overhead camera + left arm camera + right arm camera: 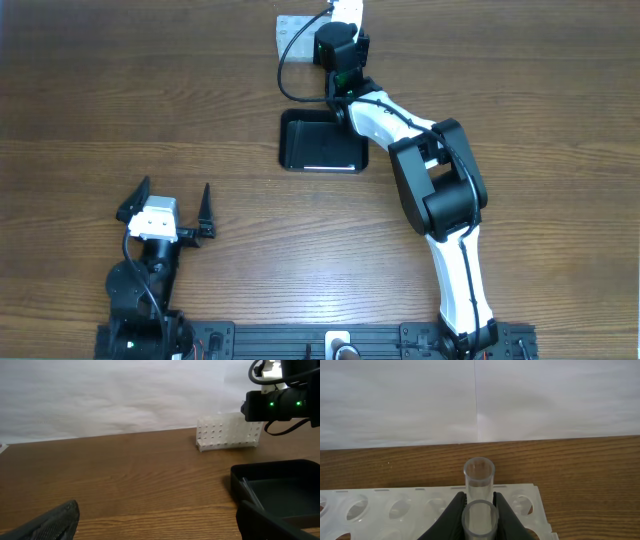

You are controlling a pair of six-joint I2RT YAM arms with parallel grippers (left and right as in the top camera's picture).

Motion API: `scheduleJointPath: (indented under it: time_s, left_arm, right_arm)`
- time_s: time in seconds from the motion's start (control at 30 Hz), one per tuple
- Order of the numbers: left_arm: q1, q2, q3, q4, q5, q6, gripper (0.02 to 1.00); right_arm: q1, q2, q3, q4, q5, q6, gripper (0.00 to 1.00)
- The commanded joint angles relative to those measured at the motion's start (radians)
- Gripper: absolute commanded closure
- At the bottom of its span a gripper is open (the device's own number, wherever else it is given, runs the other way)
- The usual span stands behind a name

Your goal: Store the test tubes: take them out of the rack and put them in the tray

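Top view: the left gripper (pixel 176 186) sits toward the table's (pixel 100 100) near-left corner, fingers spread wide and holding nothing; the right arm (pixel 430 170) stretches past the black tray (pixel 287 140), which lies about mid-table, to the white test tube rack (pixel 292 30) at the far edge.

Left wrist view: rack and tray stand apart with bare wood between them, so I'd judge the carry short and unobstructed; faint clear lines along the tray's wall may be tubes lying in it, though I can't be sure.

Right wrist view: the right gripper (pixel 479 500) has its fingers pinched on a clear test tube (pixel 480 522) just below its rim, near the rack's corner; a second tube (pixel 479 476) stands directly behind it, very close. These tubes look light, rigid, slick and breakable; a hold high on the wall and a straight lift should clear the neighbour and the hole's edge.
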Motion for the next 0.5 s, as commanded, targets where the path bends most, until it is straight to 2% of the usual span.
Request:
scheduleJointPath:
  time_s: [0.03,0.5]
  left_arm:
    - [0.005,-0.008,-0.005,-0.002,0.014,0.011,0.018]
    - [0.005,-0.008,-0.005,-0.002,0.014,0.011,0.018]
  right_arm:
    - [0.0,0.013,0.023,0.0,-0.001,-0.01,0.86]
    - [-0.006,-0.008,0.023,0.0,-0.001,-0.018,0.925]
